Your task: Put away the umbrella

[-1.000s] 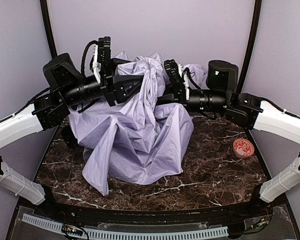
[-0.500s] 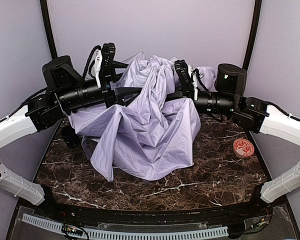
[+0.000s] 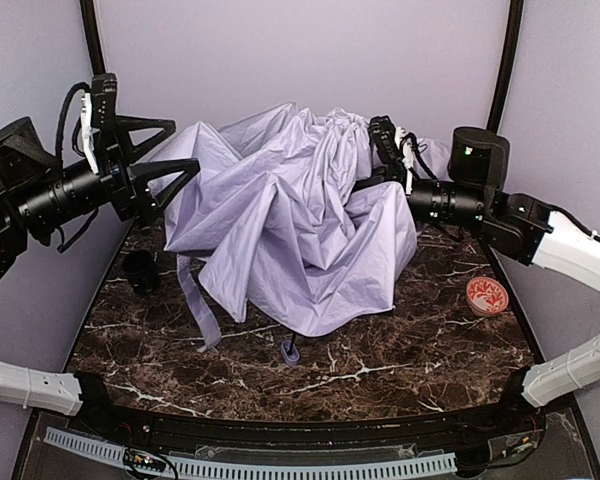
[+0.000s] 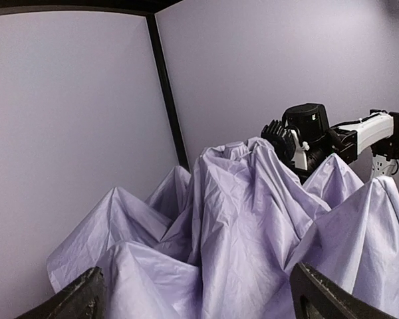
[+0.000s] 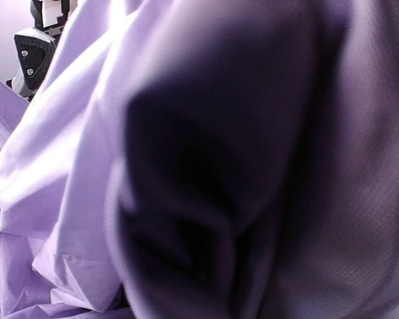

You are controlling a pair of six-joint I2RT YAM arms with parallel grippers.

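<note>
The umbrella (image 3: 290,235) is a heap of crumpled pale lavender fabric raised over the middle of the table. Its strap (image 3: 196,305) hangs down at the left, and a small lavender handle (image 3: 291,350) rests on the marble below. My right gripper (image 3: 368,180) is buried in the upper right of the fabric, shut on it and holding it up. In the right wrist view the umbrella fabric (image 5: 206,166) fills the frame and hides the fingers. My left gripper (image 3: 165,148) stands wide open to the left of the cloth, clear of it. The left wrist view faces the umbrella (image 4: 253,219).
A small red-and-white patterned disc (image 3: 487,296) lies near the table's right edge. A black round object (image 3: 140,270) sits at the left, under my left arm. Black frame posts (image 3: 499,70) and lavender walls close in the back and sides.
My left gripper opened, let go of the fabric and swung back to the left. My right gripper shut in the cloth and shifted right. The fabric spread wider, and strap and handle now show.
</note>
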